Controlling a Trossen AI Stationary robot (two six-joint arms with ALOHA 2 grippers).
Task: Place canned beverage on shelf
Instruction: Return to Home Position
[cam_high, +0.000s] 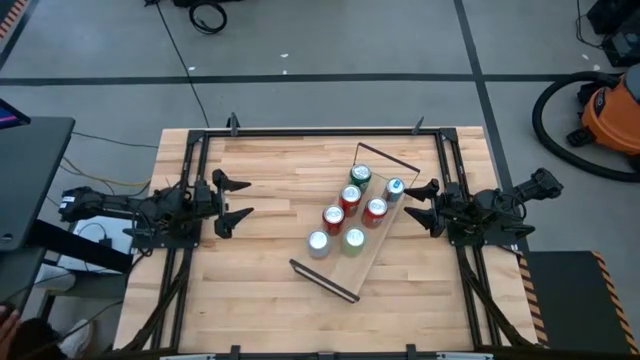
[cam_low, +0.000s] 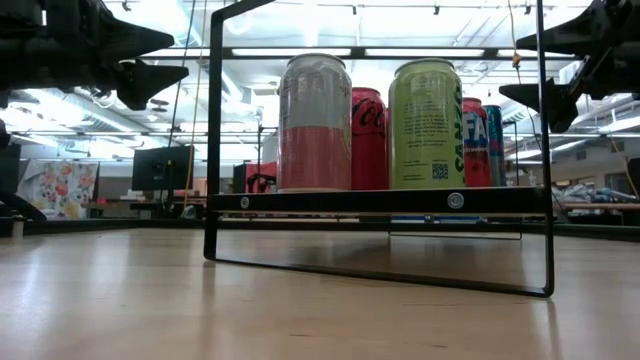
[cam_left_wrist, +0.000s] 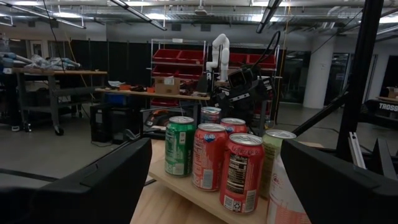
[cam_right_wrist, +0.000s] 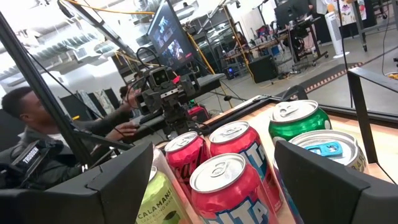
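The shelf (cam_high: 377, 243), a light-wood plank with black wire frames at both short ends, lies slantwise on the tabletop between my arms. It also shows in the low view (cam_low: 380, 201). Several cans stand upright on the plank: a green one (cam_high: 360, 176), a blue one (cam_high: 395, 187), three red ones (cam_high: 350, 196), a light-green one (cam_high: 353, 239) and a silver-pink one (cam_high: 318, 242). My left gripper (cam_high: 232, 197) is open and empty, to the left of the shelf. My right gripper (cam_high: 420, 203) is open and empty, close to the blue can's right side.
Black rails (cam_high: 320, 131) run along the table's far edge and down both sides under the arms. A monitor (cam_high: 30, 175) stands off the table's left edge and an orange vacuum (cam_high: 610, 110) off its far right. A person (cam_right_wrist: 25, 134) sits beyond the table in the right wrist view.
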